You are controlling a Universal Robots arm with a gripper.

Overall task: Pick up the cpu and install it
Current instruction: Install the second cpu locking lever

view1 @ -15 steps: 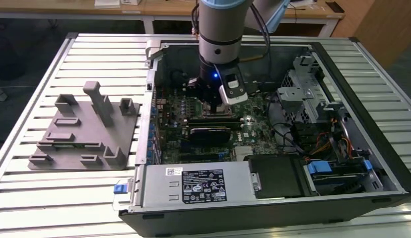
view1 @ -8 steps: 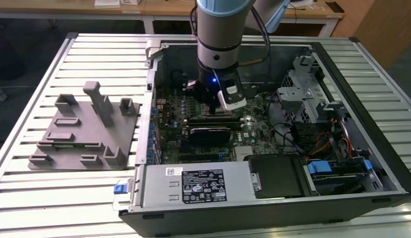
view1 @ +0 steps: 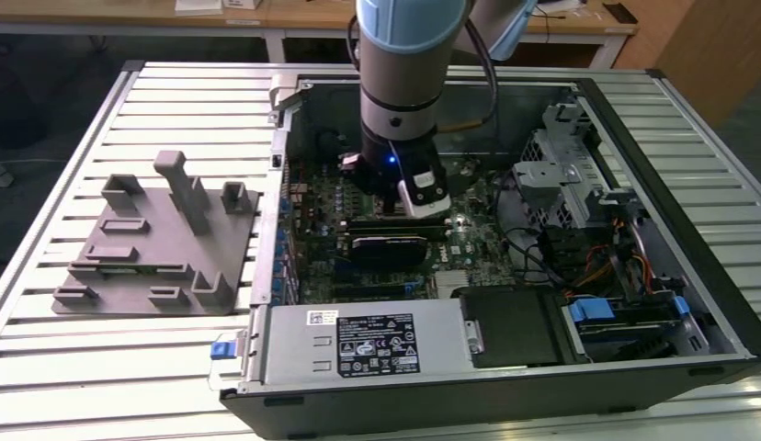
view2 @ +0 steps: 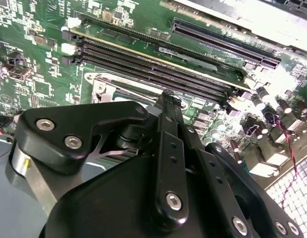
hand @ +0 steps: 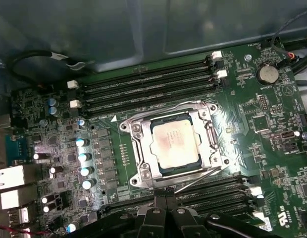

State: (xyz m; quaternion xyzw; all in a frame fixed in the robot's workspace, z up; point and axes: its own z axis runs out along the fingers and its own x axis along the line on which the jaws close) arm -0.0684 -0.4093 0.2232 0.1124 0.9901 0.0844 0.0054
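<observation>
— Where's the cpu (hand: 173, 145) sitting?

— I see it in the first wrist view, lying flat in the socket on the green motherboard (hand: 272, 114), with the silver metal retention frame (hand: 138, 148) around it. Black memory slots (hand: 148, 87) run along one side of the socket, more along the other.

— And the gripper (hand: 166, 203)?

— Its black fingers (hand: 156, 208) come together just beside the socket edge, pressed close with nothing between them that I can make out. In the second wrist view the gripper's body (view2: 143, 188) blocks most of the socket; I only catch a corner of the frame (view2: 101, 89) past it.

— What about from outside?

— In the exterior view the arm (view1: 403, 83) reaches down into the open computer case (view1: 675, 303), and it hides the socket from me. The grey plastic fixture (view1: 160, 239) with upright posts stands on the slatted table (view1: 62, 367), to the exterior view's left of the case.
</observation>
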